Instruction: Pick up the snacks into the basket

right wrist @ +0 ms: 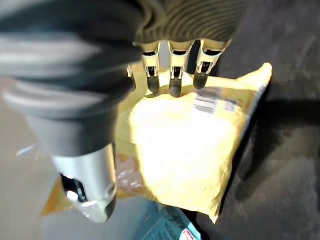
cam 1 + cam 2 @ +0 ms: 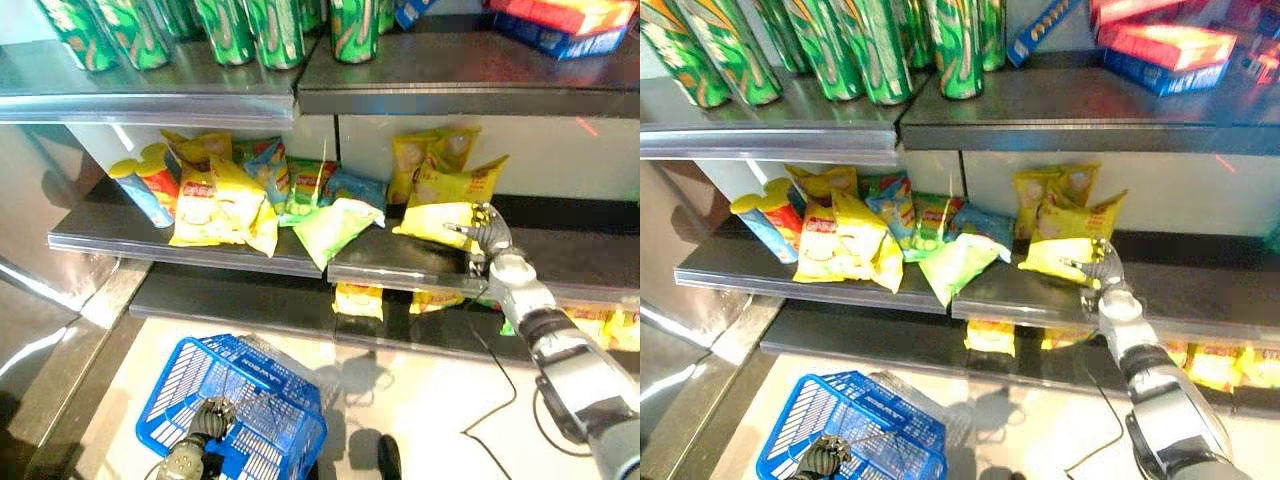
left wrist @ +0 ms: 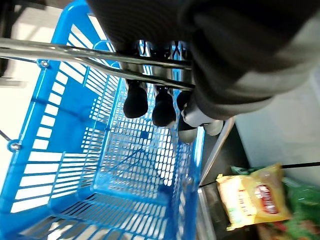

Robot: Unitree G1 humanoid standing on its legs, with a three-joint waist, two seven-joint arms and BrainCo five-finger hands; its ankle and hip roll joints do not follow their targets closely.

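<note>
— Anything in the blue plastic slatted basket (image 2: 240, 410) yet?
— Nothing visible; looked empty through the slats in the left wrist view. Hung near the floor from its metal handle (image 3: 75, 52), left hand (image 2: 208, 418) curled round that bar.
— And the snacks?
— Not yet picked. Lay heaped on the dark middle shelf (image 2: 560, 255), more on the shelf below.
— Right hand (image 2: 1098, 265)?
— Reached to the yellow crinkled snack bag (image 1: 185, 150) on that shelf. Fingertips (image 1: 173, 89) rested on its upper edge, thumb apart, not closed round it.
— Bag itself?
— Puffed, glossy, leaning back, seam edges flaring.
</note>
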